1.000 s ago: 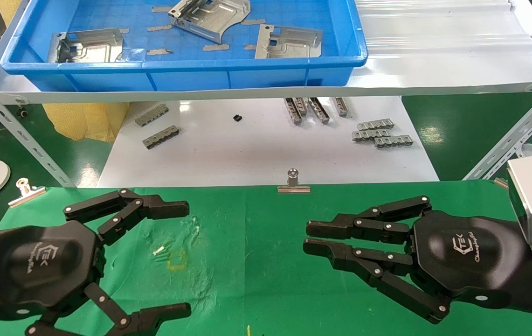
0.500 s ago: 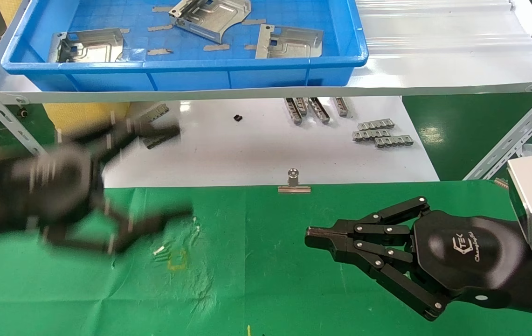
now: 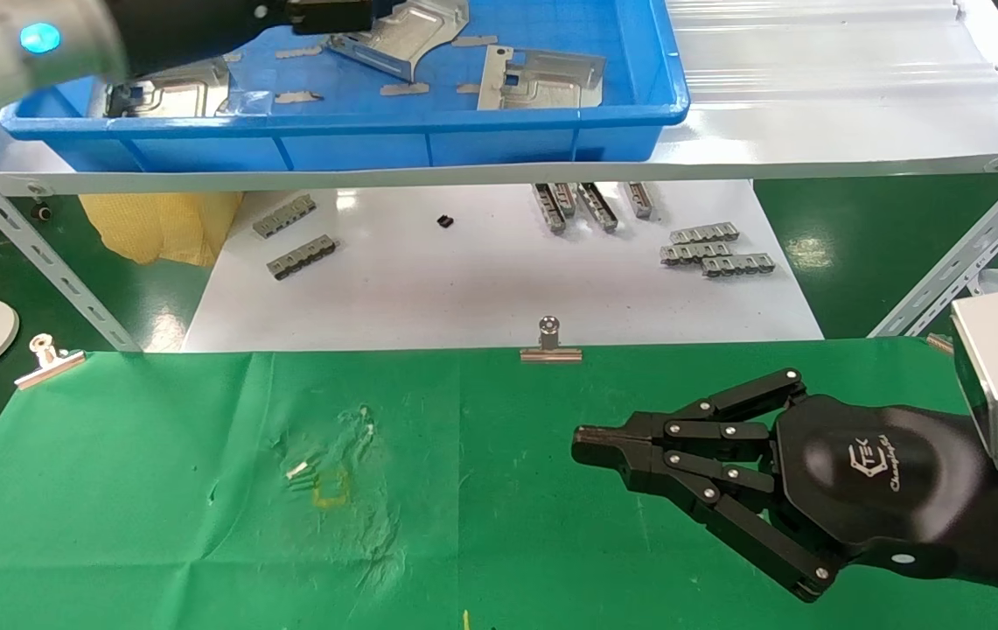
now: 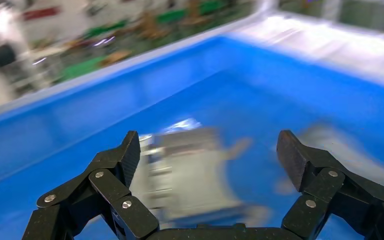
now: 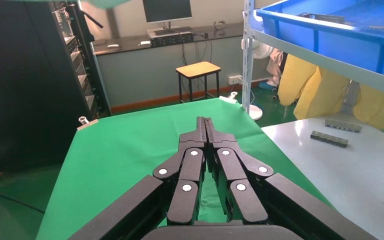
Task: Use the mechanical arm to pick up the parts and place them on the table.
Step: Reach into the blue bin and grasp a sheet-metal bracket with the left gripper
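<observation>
From the head camera, we reach our left gripper (image 3: 324, 13) over the blue tray (image 3: 341, 131), since the metal plates (image 3: 542, 79) lie there, not on the green table (image 3: 157, 490). The left wrist camera shows it spread wide above one plate (image 4: 190, 175). The right wrist camera shows our right gripper (image 5: 205, 122) pressed together, idle over the table.

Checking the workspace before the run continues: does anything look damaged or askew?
Yes: the table cloth is wrinkled and scuffed around a yellow mark. In the blue tray, one part lies tilted, unlike the flatter ones. Nothing looks spilled.
</observation>
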Robot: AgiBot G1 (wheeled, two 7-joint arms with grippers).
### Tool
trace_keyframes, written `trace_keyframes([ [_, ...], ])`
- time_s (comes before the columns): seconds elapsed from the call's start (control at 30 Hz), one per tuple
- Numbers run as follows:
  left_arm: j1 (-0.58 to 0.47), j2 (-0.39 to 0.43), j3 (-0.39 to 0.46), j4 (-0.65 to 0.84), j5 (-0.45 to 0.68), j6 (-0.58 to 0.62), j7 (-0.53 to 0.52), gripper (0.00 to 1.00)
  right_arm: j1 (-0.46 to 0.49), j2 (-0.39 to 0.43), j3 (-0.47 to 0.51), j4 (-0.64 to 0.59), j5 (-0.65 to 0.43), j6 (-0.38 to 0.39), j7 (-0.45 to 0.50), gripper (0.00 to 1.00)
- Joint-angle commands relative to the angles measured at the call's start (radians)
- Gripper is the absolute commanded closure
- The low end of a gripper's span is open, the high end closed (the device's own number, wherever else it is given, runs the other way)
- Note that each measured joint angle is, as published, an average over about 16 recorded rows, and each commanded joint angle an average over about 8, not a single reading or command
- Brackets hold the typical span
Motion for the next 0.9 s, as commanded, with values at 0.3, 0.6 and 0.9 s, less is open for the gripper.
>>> trace_keyframes([
  [0.3, -0.124, 0.162, 0.041, 0.285, 0.089, -0.236, 0.046, 0.99, 0.000, 0.000, 0.000, 0.000, 0.000, 0.000, 0.000, 0.00],
  [0.6, -0.125, 0.182, 0.038, 0.317, 0.081, -0.257, 0.052, 1.00, 0.000, 0.000, 0.000, 0.000, 0.000, 0.000, 0.000, 0.00],
  [0.9, -0.111, 0.185, 0.022, 0.318, 0.052, -0.264, 0.036, 1.00, 0.000, 0.000, 0.000, 0.000, 0.000, 0.000, 0.000, 0.00],
])
